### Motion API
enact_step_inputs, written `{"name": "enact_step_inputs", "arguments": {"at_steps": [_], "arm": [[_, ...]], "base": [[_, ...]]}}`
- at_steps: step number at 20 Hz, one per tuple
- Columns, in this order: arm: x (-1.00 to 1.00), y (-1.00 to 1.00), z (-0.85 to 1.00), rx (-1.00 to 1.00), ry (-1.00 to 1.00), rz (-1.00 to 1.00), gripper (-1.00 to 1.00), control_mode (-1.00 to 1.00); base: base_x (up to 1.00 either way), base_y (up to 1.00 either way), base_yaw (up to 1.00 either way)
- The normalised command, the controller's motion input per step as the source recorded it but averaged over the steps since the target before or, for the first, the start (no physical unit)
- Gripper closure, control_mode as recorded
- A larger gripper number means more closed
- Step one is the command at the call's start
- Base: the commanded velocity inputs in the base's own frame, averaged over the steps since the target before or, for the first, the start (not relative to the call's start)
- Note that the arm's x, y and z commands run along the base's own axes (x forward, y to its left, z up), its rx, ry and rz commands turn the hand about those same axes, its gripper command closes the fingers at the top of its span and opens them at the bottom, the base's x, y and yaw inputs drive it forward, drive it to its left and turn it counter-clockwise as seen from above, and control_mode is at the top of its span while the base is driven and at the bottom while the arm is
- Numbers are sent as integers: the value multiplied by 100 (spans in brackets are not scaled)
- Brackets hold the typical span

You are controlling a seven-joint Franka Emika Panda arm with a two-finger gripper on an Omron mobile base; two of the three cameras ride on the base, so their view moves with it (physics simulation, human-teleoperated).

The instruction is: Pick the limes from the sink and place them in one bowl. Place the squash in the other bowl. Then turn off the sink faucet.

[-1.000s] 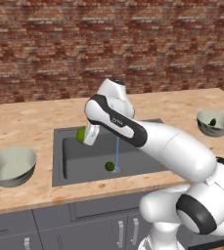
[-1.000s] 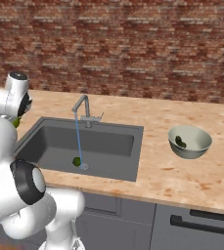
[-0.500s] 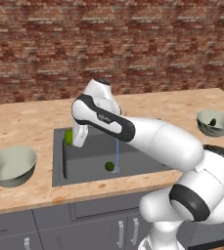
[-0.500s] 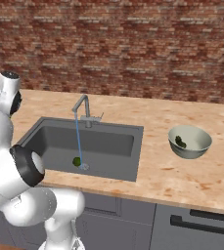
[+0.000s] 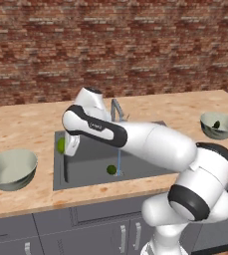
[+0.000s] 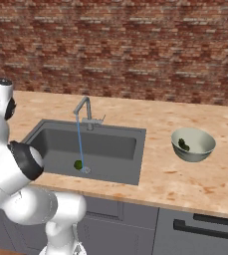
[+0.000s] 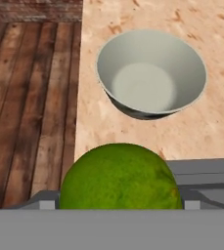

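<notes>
Limes first: one small round bright green lime (image 7: 121,177) is sitting gripped in the claw (image 5: 65,148), hanging over the dark grey sink's (image 5: 59,184) left rim, near the empty pale grey-green bowl (image 5: 11,168) on the bench (image 5: 26,122). Firm, light and smooth-skinned, it is probably needing a hold across its widest middle. Another lime (image 5: 111,170) is lying under the running grey faucet (image 5: 115,107).

A red-brown brick wall (image 5: 135,45) runs right along behind the pale speckled wooden counter (image 5: 26,119). Below the counter's front edge sit grey cabinet doors (image 5: 100,229) with slim metal handles. Off the counter's end, dark wooden floor planks (image 7: 30,97) stretch away.
</notes>
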Motion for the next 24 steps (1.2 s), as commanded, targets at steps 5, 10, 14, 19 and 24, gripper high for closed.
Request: {"name": "enact_step_inputs", "arguments": {"at_steps": [5, 10, 14, 19, 24], "arm": [[0, 29, -13, 0, 0, 0, 100, -100], [0, 39, 0, 0, 0, 0, 100, -100], [3, 48, 0, 0, 0, 0, 100, -100], [16, 46, 0, 0, 0, 0, 100, -100], [38, 46, -10, -3, 1, 0, 100, -100]], "base": [[0, 0, 0], [0, 0, 0], [0, 0, 0], [0, 0, 0], [0, 0, 0]]}}
